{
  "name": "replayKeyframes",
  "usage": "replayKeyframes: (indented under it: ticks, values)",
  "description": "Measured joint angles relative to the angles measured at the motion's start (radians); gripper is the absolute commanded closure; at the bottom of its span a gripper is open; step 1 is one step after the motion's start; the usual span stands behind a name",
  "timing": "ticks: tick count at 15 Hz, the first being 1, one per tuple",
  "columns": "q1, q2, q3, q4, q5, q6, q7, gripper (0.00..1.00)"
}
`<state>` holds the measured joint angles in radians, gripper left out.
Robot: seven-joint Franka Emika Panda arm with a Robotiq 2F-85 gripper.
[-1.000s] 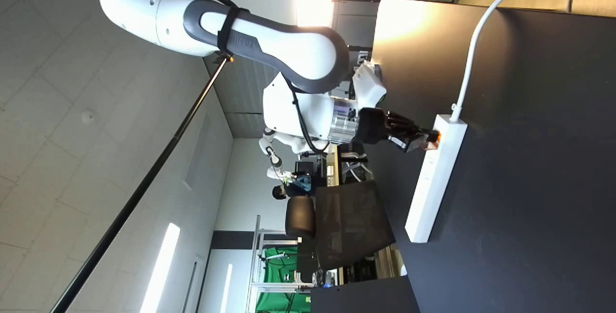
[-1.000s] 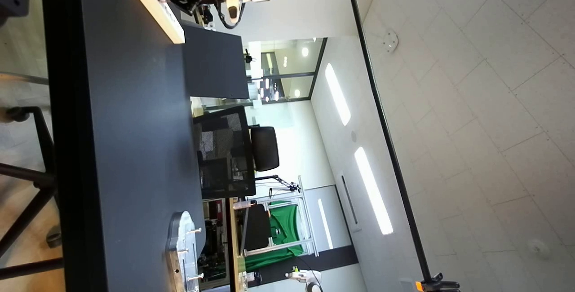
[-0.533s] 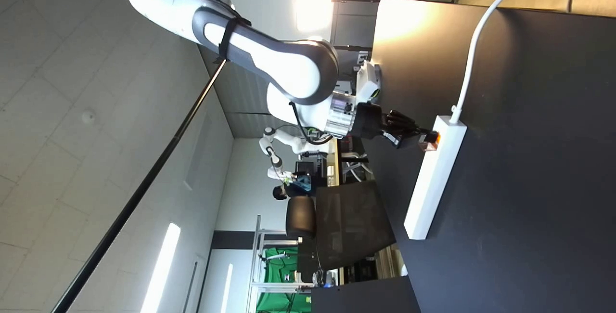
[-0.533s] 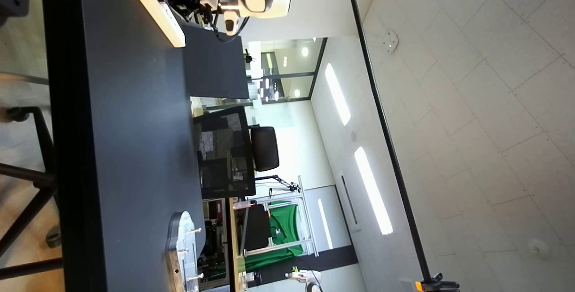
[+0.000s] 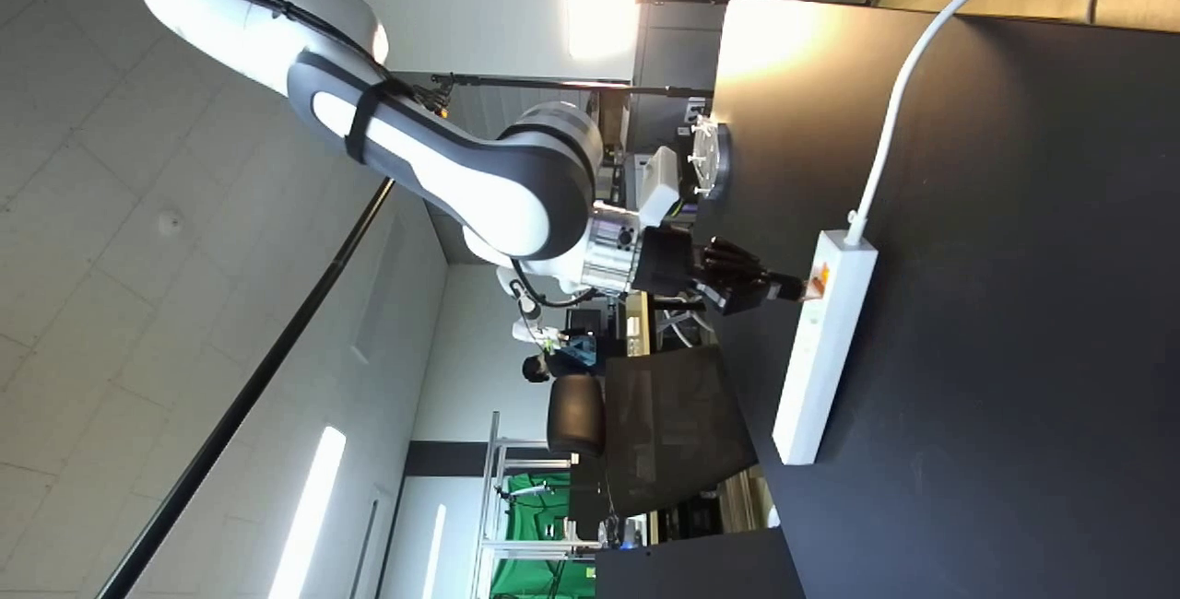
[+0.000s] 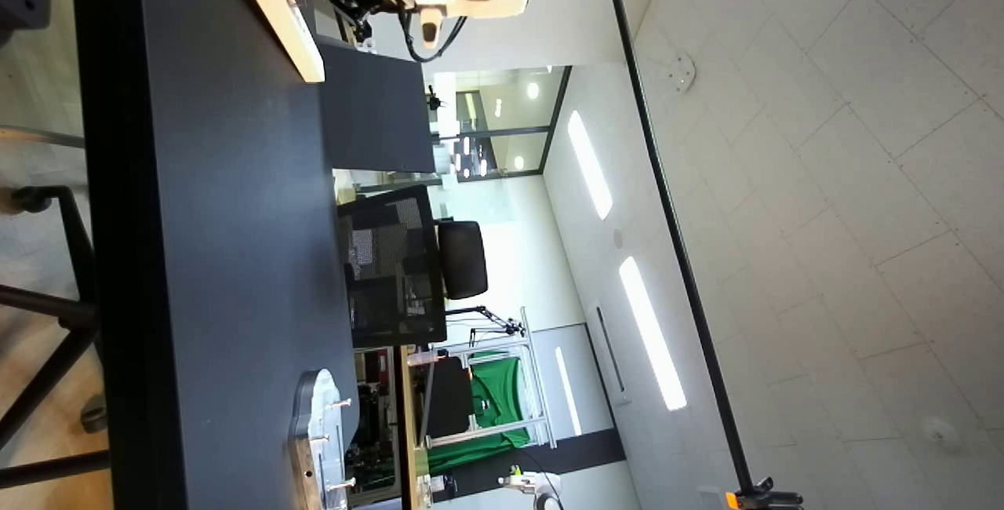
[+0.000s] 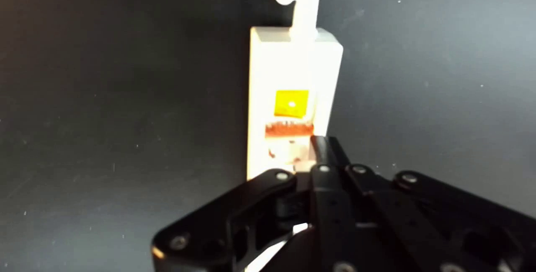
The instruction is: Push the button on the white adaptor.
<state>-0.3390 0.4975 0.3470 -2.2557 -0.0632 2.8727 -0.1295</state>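
White adaptor [image 5: 825, 355] looked rigid, light, likely to slide; seemed best held across its width; pincer [image 7: 326, 139] was closed

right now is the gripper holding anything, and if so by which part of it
Nothing appears to be held: the fingers look shut against each other, and the white adaptor lies on the dark tabletop.

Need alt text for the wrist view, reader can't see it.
A bright yellow button shows near the top end of a white adaptor on a dark tabletop. The black pincer, shut, extends from the bottom edge over the adaptor's lower part, its tips below and right of the button. A white cable leaves the adaptor's top.
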Motion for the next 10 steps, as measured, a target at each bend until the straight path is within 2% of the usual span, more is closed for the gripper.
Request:
replayKeyframes:
  ticks: [1,2,3,4,7,10]
  values:
    - [0.048,-0.033,-0.031,0.0,0.007,-0.014,0.001,1.0]
    - [0.096,-0.065,-0.065,0.0,0.008,-0.031,0.004,0.74]
    - [0.14,-0.092,-0.099,-0.001,0.008,-0.048,0.005,0.74]
    - [0.183,-0.114,-0.135,-0.001,0.003,-0.065,0.009,0.69]
    - [0.301,-0.147,-0.25,-0.001,-0.042,-0.107,0.04,0.46]
    - [0.368,-0.15,-0.326,-0.001,-0.1,-0.135,0.08,0.27]
